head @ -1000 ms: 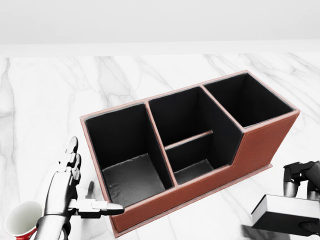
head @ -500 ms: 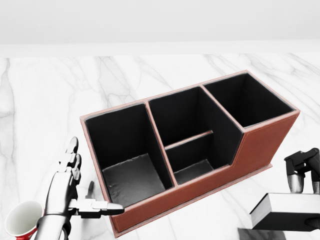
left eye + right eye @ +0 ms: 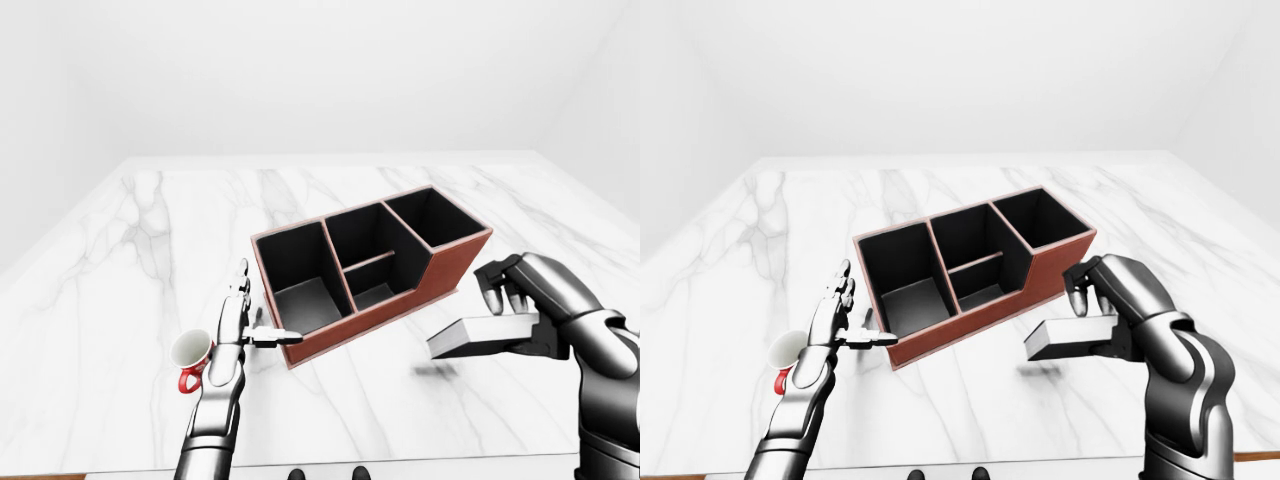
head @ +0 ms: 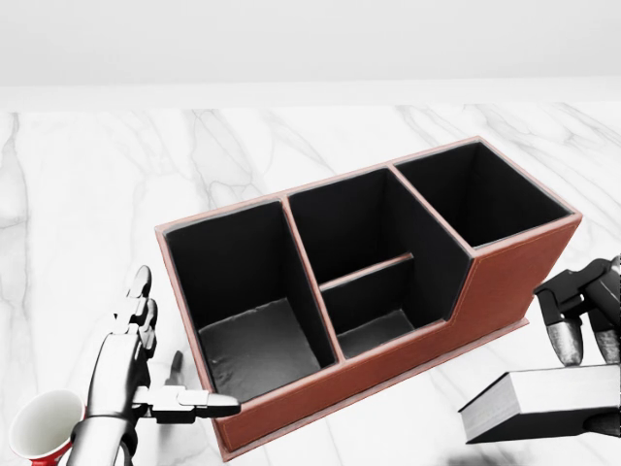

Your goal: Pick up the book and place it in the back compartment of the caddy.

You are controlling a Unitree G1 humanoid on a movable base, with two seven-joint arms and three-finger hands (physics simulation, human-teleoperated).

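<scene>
The book (image 4: pixel 539 403), white and pale grey, hangs flat above the marble table, its shadow under it. My right hand (image 4: pixel 582 383) is shut on it, fingers (image 4: pixel 566 338) over the top and thumb beneath, at the lower right of the head view. The brown caddy (image 4: pixel 505 282) with black compartments lies just left of and above the book. It has a large bay at the left, a split middle bay and a bay at the upper right. My left hand (image 4: pixel 179 349) is open and flat beside the caddy's lower left corner, thumb pointing at its wall.
A red mug (image 3: pixel 190 352) with a white inside stands on the table by my left wrist. The white marble table (image 3: pixel 130 250) spreads wide around the caddy, and its near edge runs along the bottom of the eye views.
My right hand has risen and drifted left with the book, bringing it nearer the caddy's right end. The left hand and the caddy have not moved.
</scene>
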